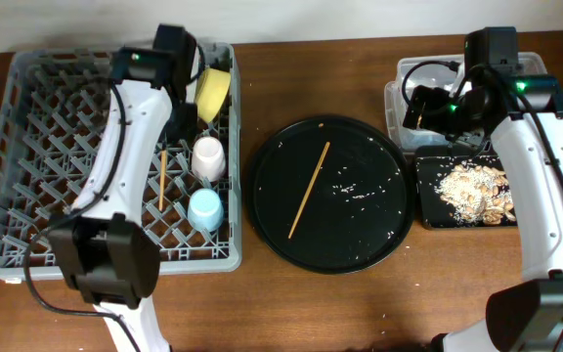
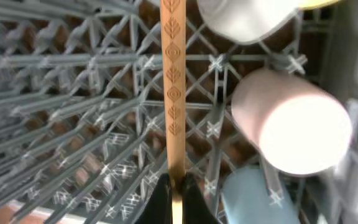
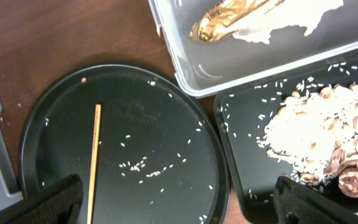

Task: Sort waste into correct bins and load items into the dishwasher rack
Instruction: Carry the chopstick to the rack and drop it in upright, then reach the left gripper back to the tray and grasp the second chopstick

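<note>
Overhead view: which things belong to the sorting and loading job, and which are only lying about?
Job: rack, chopstick in rack, loose chopstick, pink cup, blue cup, yellow bowl, tub, rectangular tray, round tray, scraps, wrapper, paper.
Lying about: table.

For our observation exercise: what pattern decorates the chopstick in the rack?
Carved leaf and diamond shapes along the chopstick, clearest in the left wrist view.
</note>
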You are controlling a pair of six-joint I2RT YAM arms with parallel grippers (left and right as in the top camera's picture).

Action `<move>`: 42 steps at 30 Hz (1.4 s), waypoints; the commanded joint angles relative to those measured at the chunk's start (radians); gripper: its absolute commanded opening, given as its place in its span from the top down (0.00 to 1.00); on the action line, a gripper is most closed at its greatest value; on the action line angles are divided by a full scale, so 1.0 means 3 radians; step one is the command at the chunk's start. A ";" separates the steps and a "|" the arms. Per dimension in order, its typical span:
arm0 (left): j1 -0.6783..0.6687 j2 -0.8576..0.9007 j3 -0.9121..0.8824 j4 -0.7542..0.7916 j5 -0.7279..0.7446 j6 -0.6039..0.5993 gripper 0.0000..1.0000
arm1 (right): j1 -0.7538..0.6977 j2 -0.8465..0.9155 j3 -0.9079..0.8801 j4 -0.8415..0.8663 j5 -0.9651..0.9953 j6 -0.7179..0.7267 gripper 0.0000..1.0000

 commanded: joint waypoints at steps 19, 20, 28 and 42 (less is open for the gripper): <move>-0.1074 0.0305 0.0542 0.0518 0.0715 0.0038 0.19 | -0.0022 -0.0006 0.0046 -0.0009 0.0029 -0.0020 0.02; -0.1139 0.0421 0.0542 0.0526 0.0764 0.0038 0.19 | -0.0022 -0.0006 0.0046 -0.0009 0.0029 -0.0020 0.01; -0.1583 0.1043 0.0542 0.0576 0.0774 -0.0046 0.20 | -0.0022 -0.0006 0.0046 -0.0009 0.0031 -0.0020 0.02; -0.1691 0.1401 0.0538 0.0610 0.0842 -0.0047 0.51 | -0.0022 -0.0006 0.0046 -0.0010 0.0029 -0.0020 0.02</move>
